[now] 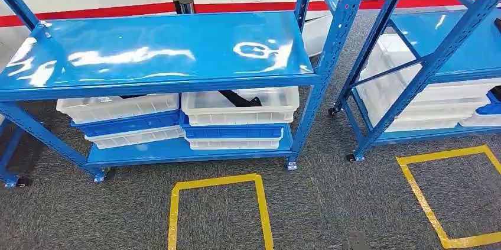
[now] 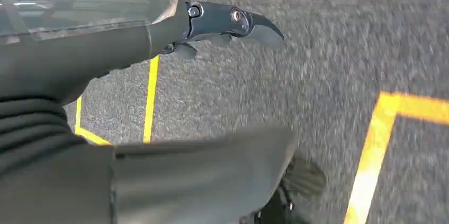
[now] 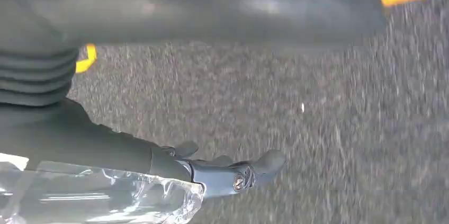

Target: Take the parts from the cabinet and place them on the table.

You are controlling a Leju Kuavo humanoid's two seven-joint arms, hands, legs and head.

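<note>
The blue metal cabinet (image 1: 159,55) stands ahead in the head view, its glossy top shelf bare. On its low shelf are stacked white and blue bins; the upper right white bin (image 1: 241,107) holds a black part (image 1: 239,98), and a dark piece (image 1: 137,95) shows in the upper left bin (image 1: 118,108). My left hand (image 2: 122,49) hangs over grey carpet, fingers (image 2: 227,21) stretched out, thumb apart, nothing in it. My right hand (image 3: 106,144) hangs the same way over the carpet, fingers (image 3: 227,173) extended and holding nothing. Clear plastic covers the back of each hand.
A second blue rack (image 1: 437,55) with white bins stands to the right. Yellow tape squares (image 1: 217,208) (image 1: 449,197) mark the grey carpet in front of each rack. A white wall with a red stripe (image 1: 118,10) runs behind.
</note>
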